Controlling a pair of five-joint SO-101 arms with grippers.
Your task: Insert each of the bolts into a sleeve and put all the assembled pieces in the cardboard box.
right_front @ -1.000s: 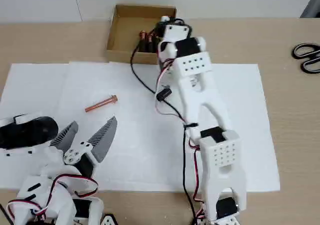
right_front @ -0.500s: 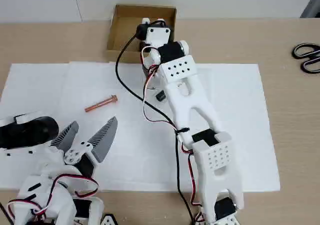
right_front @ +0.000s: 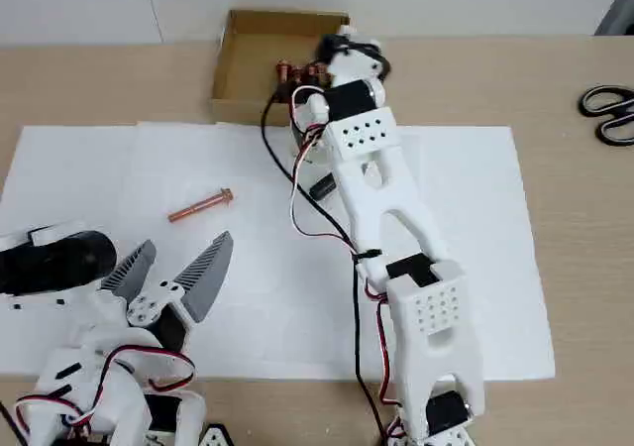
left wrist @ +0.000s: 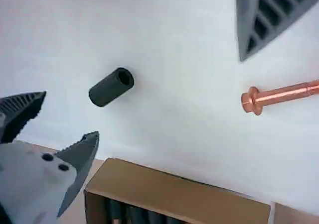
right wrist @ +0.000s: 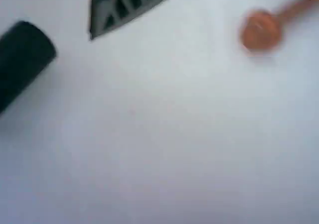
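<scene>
Left jaws (right_front: 188,241): being held spread wide and empty, low over the white paper (right_front: 466,198) at the near left of the counter (right_front: 89,79).
Bolt (right_front: 200,206): a copper bolt is being left lying flat on the paper just beyond the tips of the left jaws. It is apart from them and not between them, and its flanged head is turned toward the right arm.
Sleeve (left wrist: 111,86): a black sleeve is being shown on its side on the paper in the left wrist view, with its bore empty. It is lying well apart from the bolt and nearer the right arm's jaws, and is touched by nothing. In the right wrist view it is being seen only as a blurred dark shape.
Right jaws (left wrist: 69,114): being shown parted in the left wrist view, with nothing gripped between them. They are being held just beside a corner of the box, with the sleeve near their tips but clear of them.
Cardboard box (right_front: 233,59): being kept on the counter at the far edge of the paper, with the right arm's wrist being held over its near right corner.
Box contents: assembled pieces (right_front: 295,71), copper heads over dark sleeves, are being left lying flat in a row against the near wall.
Scissors (right_front: 609,114): being left on the bare counter at the far right, well apart from everything else.
</scene>
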